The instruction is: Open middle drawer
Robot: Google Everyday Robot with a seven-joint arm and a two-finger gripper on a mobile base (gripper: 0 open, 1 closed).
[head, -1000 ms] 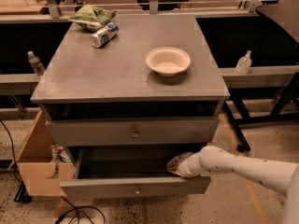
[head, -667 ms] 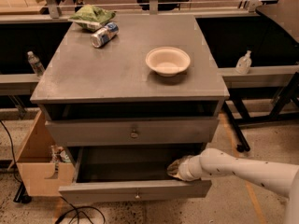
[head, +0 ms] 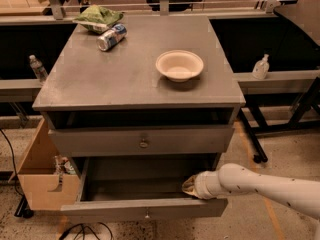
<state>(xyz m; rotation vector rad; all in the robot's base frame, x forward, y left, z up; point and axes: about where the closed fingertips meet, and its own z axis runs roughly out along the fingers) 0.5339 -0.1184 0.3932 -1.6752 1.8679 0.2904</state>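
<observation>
The gripper is seen low at the right end of the middle drawer, tucked just behind the front panel and inside the cavity. It is closed, but whether anything is gripped cannot be told. The drawer lies well drawn out, with its front just on the near side of the gripper and its small knob off to the gripper's left, not held. The white arm runs away to the right.

Just above and beyond the gripper, the upper drawer is shut. A cardboard box stands well to the left, beside the cabinet. Farther up and back, on the cabinet top, a paper bowl sits almost straight beyond the gripper. A drink can lies on its side farther left, and a green bag lies behind it.

The task is judged nearly done. If the pull is carried too far, the drawer could be dragged off its runners. A sharp tug could shake the cabinet and set the can rolling. Contact on the panel's inner edge could also be lost, since the knob is not used.
</observation>
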